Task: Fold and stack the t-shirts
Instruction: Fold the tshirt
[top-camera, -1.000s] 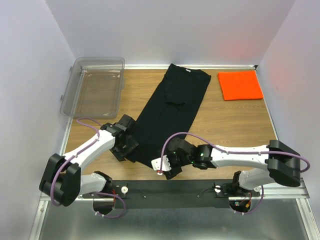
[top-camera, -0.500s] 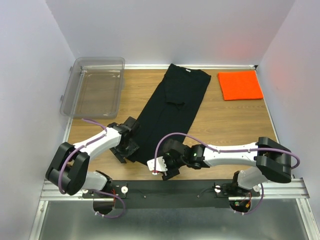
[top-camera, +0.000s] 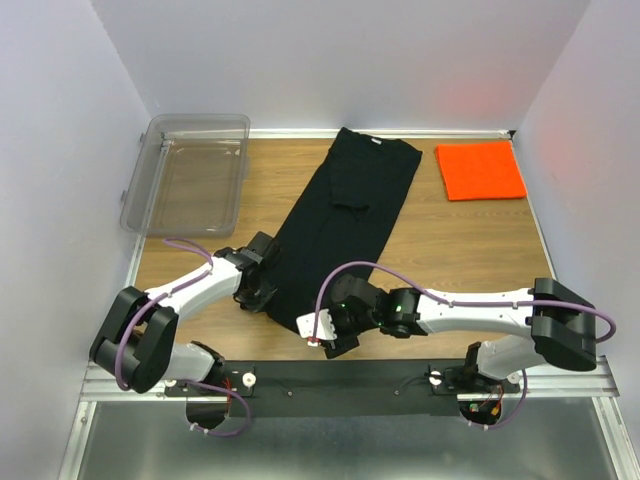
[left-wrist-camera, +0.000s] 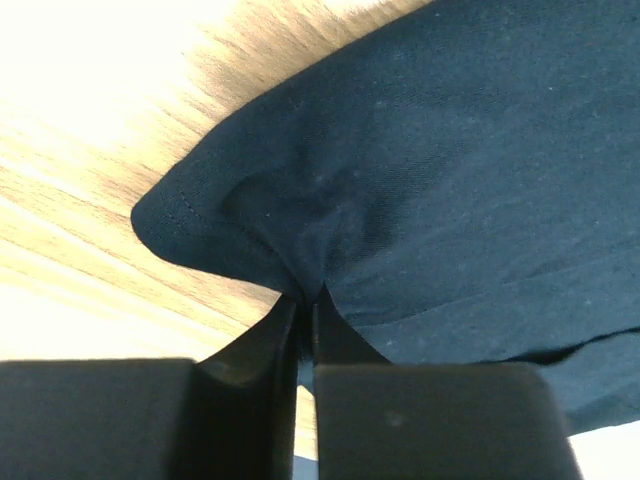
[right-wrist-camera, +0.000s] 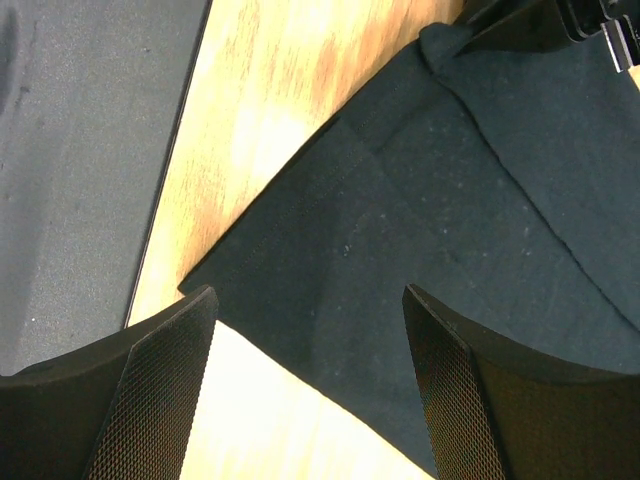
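Observation:
The black t-shirt (top-camera: 345, 215) lies as a long folded strip, slanting from the back middle of the table down to the near edge. My left gripper (top-camera: 262, 290) is shut on its near left corner, and the cloth (left-wrist-camera: 320, 230) puckers into the pinched jaws (left-wrist-camera: 305, 298). My right gripper (top-camera: 322, 335) hovers open over the near right corner (right-wrist-camera: 300, 250); nothing is between its fingers (right-wrist-camera: 165, 360). The orange t-shirt (top-camera: 480, 170) lies folded flat at the back right, away from both grippers.
A clear plastic bin (top-camera: 190, 185) stands at the back left. Bare wooden table (top-camera: 460, 250) lies between the black shirt and the right wall. The black mounting rail (top-camera: 350, 385) runs along the near edge, just in front of the right gripper.
My left gripper moved onto the black shirt's near left corner and shut on it. The right gripper shifted slightly left along the hem and stayed open.

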